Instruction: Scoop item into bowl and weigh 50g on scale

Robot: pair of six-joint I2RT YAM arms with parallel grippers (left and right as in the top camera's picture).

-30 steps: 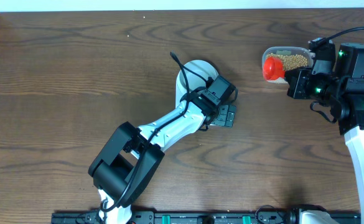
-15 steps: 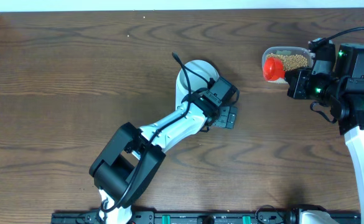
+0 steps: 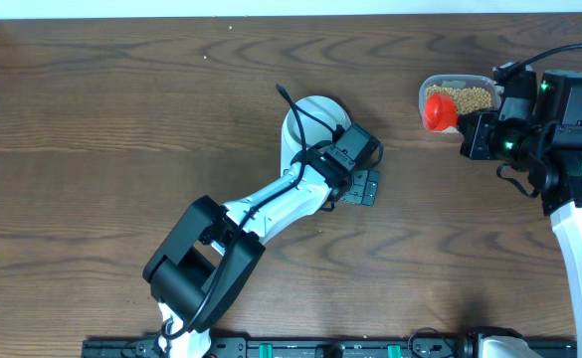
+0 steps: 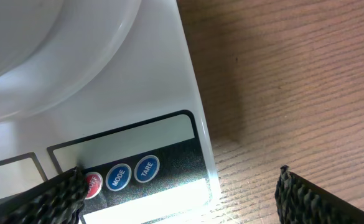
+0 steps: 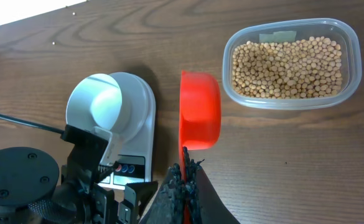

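While the right gripper was clenched: it grasped the red scoop by the handle, likely so the cup could be dipped and carried without slipping.
Scoop axis: it ran straight out from the fingers, handle at the gripper and cup leading. From above, the cup hung over the end of the clear tub nearest the table's middle.
Scoop load: could not be told.
Tub contents: the beans lay in the tub at the table's far right, with none visible elsewhere.
Other arm: the left gripper was released, jaws wide and empty, hovering over the scale, probably to reach the buttons.
Scale top: the bowl sat there, seemingly empty, ready to receive.
Scale axis: it ran from the bowl end to the display, which faced the left gripper and showed no legible reading.
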